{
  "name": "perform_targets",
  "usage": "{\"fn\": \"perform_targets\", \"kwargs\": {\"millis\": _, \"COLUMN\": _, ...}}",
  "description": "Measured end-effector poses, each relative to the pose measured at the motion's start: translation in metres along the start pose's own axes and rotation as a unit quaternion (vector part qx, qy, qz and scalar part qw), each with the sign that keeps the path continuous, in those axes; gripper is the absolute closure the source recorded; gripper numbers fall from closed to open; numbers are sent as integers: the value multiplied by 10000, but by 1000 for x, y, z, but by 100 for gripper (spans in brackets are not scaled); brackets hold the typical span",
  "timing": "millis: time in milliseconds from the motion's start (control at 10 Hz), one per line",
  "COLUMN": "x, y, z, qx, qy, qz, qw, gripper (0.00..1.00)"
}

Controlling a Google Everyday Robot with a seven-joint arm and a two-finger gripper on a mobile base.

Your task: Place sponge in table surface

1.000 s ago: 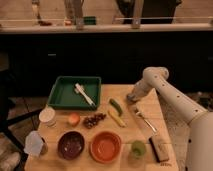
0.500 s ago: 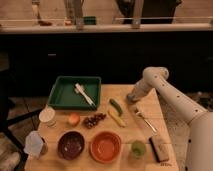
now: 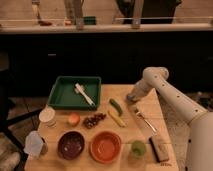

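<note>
My gripper [image 3: 133, 97] hangs low over the light wooden table surface [image 3: 150, 106] at its back right, at the end of the white arm [image 3: 165, 90] that reaches in from the right. The sponge lies on the table at the front right, beside the green cup. Just in front of the gripper a fork [image 3: 143, 119] lies on the wood.
A green tray [image 3: 64, 98] holding a white utensil [image 3: 84, 94] sits at the back left. A green vegetable [image 3: 115, 105], a banana [image 3: 117, 118], grapes [image 3: 93, 120], an orange fruit [image 3: 73, 119], a dark bowl [image 3: 70, 145], an orange bowl [image 3: 105, 146], a green cup [image 3: 138, 148] and the sponge fill the middle and front.
</note>
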Motion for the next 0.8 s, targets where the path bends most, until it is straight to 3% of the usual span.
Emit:
{"fn": "perform_targets", "kwargs": {"millis": 300, "x": 0, "y": 0, "z": 0, "qx": 0, "qy": 0, "qz": -1, "qw": 10000, "gripper": 34}}
{"fn": "perform_targets", "kwargs": {"millis": 400, "x": 0, "y": 0, "z": 0, "qx": 0, "qy": 0, "qz": -1, "qw": 10000, "gripper": 30}}
{"fn": "perform_targets", "kwargs": {"millis": 800, "x": 0, "y": 0, "z": 0, "qx": 1, "qy": 1, "qz": 0, "qw": 10000, "gripper": 30}}
